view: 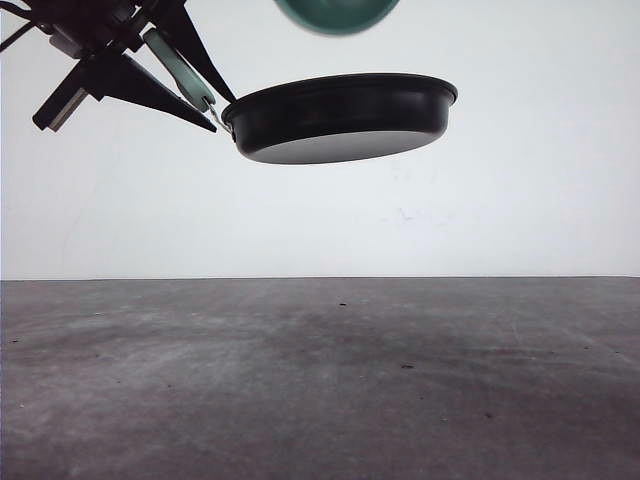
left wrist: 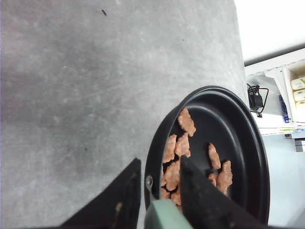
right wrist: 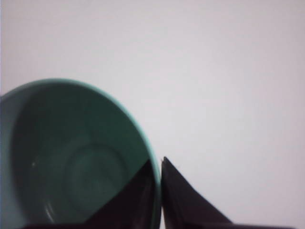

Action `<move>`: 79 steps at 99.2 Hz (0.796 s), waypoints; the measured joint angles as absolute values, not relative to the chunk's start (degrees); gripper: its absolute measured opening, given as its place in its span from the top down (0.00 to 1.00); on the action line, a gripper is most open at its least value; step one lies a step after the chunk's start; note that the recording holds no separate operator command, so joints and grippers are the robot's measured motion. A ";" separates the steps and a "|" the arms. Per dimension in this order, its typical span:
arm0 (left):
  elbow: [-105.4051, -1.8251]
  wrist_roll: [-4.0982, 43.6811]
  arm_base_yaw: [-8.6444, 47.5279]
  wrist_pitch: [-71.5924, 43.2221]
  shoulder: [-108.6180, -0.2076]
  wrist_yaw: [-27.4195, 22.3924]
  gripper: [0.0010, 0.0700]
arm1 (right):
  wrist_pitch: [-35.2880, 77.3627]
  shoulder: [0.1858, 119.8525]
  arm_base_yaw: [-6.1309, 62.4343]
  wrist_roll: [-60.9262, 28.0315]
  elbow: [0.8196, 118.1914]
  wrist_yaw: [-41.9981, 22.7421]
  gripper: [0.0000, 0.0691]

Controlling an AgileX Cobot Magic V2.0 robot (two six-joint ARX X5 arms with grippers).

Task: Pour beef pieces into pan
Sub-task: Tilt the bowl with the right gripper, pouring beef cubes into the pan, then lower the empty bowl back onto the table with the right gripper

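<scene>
Left end effector [left wrist: 152, 200] clamps pan [left wrist: 238, 124] handle; beef pieces [left wrist: 183, 155] inside.

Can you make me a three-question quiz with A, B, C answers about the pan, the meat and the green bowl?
1. Where is the pan?
A. Flat on the table
B. Held up in the air
C. Inside the bowl

2. What colour is the bowl?
A. Teal green
B. Yellow
C. Red

3. What is the bowl like inside?
A. Full of meat
B. Full of water
C. Empty

Answers:
1 B: the front view shows the left claw holding it by the handle, well above the table.
2 A: the right wrist view shows it.
3 C: its bottom is bare; the beef pieces lie in the pan.
</scene>
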State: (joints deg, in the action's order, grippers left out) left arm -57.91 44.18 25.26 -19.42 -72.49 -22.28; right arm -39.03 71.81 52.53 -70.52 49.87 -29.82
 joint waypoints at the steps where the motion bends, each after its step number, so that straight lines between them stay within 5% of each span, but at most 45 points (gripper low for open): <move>1: -57.91 44.18 25.26 -19.44 -72.49 -22.28 0.85 | -39.00 71.88 52.49 -70.08 49.87 -29.95 0.98; 24: -57.91 43.03 25.26 -19.46 -72.49 -22.30 0.85 | -30.89 69.47 52.36 -42.78 49.87 -39.77 0.98; 56: -57.91 41.30 25.23 -19.40 -72.49 -22.24 0.85 | 0.95 57.76 39.97 7.55 59.27 -14.59 0.98; 79: -57.91 39.09 25.23 -19.00 -72.49 -22.24 0.85 | 22.02 55.37 25.74 20.69 59.57 -11.55 0.98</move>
